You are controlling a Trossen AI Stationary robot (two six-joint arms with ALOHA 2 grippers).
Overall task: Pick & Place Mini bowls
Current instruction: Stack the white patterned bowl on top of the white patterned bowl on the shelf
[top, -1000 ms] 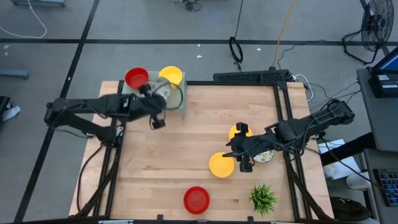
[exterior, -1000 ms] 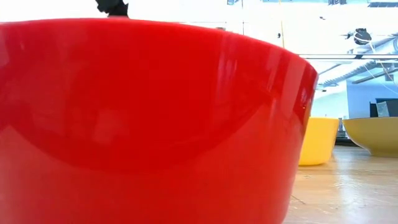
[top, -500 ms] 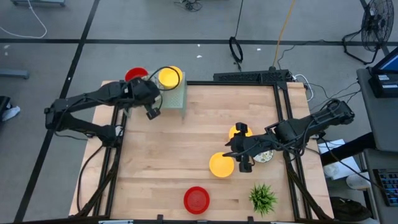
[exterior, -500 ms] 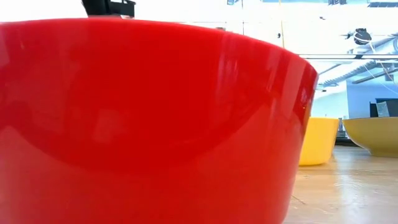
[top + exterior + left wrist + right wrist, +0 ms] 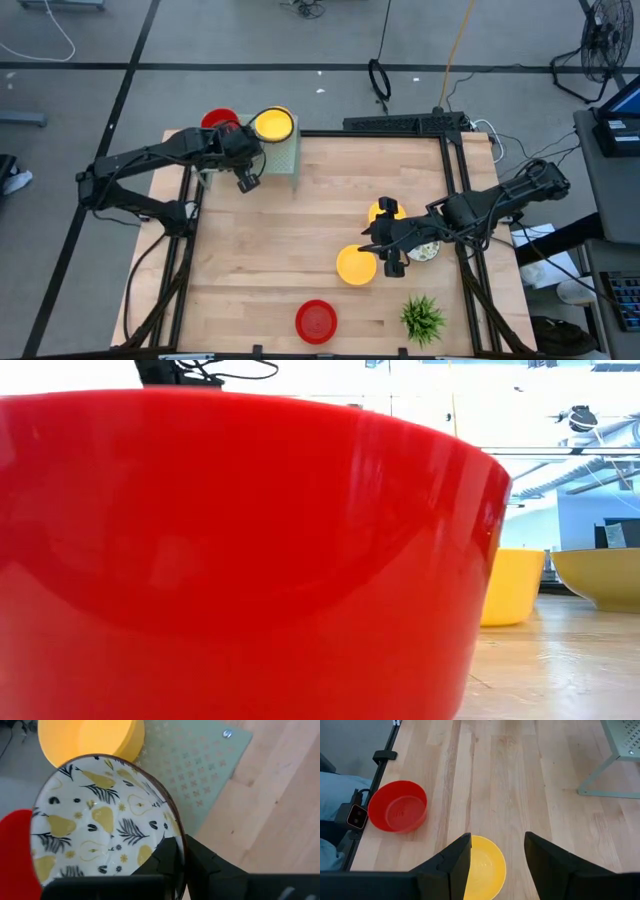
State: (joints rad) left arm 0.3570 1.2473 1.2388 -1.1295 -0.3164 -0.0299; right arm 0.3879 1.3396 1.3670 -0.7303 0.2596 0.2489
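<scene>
My left gripper [image 5: 243, 165] [image 5: 182, 854] is at the table's far left corner, shut on a white bowl [image 5: 100, 820] printed with yellow pears and dark leaves. It holds the bowl over a pale green perforated stand [image 5: 283, 152] [image 5: 200, 765], between a yellow bowl [image 5: 273, 124] [image 5: 90, 740] and a red bowl [image 5: 216, 119] [image 5: 15, 845]. My right gripper [image 5: 385, 247] [image 5: 495, 857] hangs open above another yellow bowl [image 5: 355, 265] [image 5: 482, 870] on the table. A further yellow bowl [image 5: 385, 211], a patterned bowl [image 5: 429, 250] and a red bowl [image 5: 316, 320] [image 5: 398, 806] rest on the wood. My left gripper pinches the patterned bowl's rim [image 5: 176, 832], one finger [image 5: 167, 857] inside the bowl and the other [image 5: 212, 867] outside its wall. The bowl sits open side up, about level. Whether its base rests on the stand cannot be told.
A small green plant [image 5: 422, 318] stands at the near right edge. The near red bowl [image 5: 250, 560] fills the low view, with two yellow bowls [image 5: 515, 585] behind it. A person's blue-clad leg [image 5: 335, 820] shows beyond the near edge. Bare wood lies mid-table.
My left gripper has carried the patterned bowl toward the table's far left corner, over the green stand, and now partly covers the red bowl there in the high view. It moved mostly in the first half second and has since nearly settled.
</scene>
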